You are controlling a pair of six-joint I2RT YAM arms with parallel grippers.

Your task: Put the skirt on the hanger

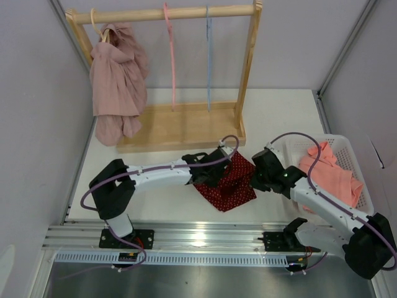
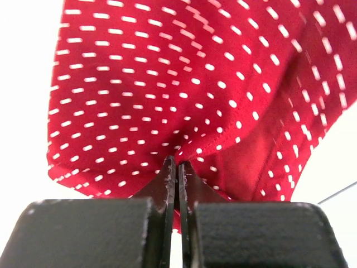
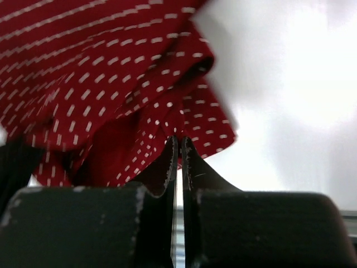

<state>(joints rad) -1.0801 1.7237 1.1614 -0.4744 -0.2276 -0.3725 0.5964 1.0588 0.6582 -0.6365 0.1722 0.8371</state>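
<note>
While L gripper [image 2: 177, 163] & R gripper [image 3: 179, 140] both pinch the red white-dashed fabric skirt [image 1: 231, 180], pink plastic hanger [image 1: 170, 56] sits well apart; hanging's undone.

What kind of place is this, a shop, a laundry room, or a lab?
Probably a robot lab cell: a table boxed in by plain panels, a small wooden rack, a basket of clothes, and the left gripper and right gripper shut on a red skirt.
</note>
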